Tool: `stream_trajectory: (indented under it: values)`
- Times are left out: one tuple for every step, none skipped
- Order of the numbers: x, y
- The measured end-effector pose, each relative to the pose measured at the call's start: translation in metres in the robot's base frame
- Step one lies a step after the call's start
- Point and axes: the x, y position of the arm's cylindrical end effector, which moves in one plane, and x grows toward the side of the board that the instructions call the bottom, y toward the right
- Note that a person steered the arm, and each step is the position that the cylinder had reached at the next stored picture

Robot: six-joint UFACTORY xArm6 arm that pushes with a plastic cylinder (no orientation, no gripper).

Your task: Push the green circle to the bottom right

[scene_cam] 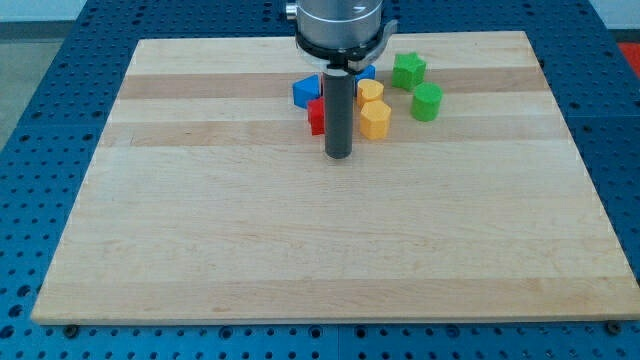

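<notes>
The green circle (pixel 427 101) lies on the wooden board (pixel 330 240) at the upper right of the cluster of blocks. A green star (pixel 408 69) sits just above it. My tip (pixel 338 156) rests on the board to the left of and below the green circle, well apart from it. Between them lie two yellow blocks: a hexagon (pixel 375 119) and a smaller one (pixel 371 91) above it. A red block (pixel 317 116) sits just left of the rod, partly hidden by it. A blue block (pixel 305 91) lies above the red one. Another blue block (pixel 366 73) peeks out behind the rod.
The board lies on a blue perforated table (pixel 40 100). The arm's grey mount (pixel 338 25) hangs over the board's top edge.
</notes>
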Motion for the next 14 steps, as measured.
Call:
stream_trajectory:
  values:
    - [0.0,0.003]
    - [-0.016,0.042]
    - [-0.018,0.047]
    - [-0.019,0.056]
    - [-0.029,0.04]
    - [-0.061,0.044]
    - [-0.084,0.089]
    - [-0.085,0.139]
    - [-0.086,0.176]
    - [-0.121,0.144]
    - [-0.151,0.147]
    - [-0.145,0.204]
    - [-0.091,0.247]
    - [-0.064,0.25]
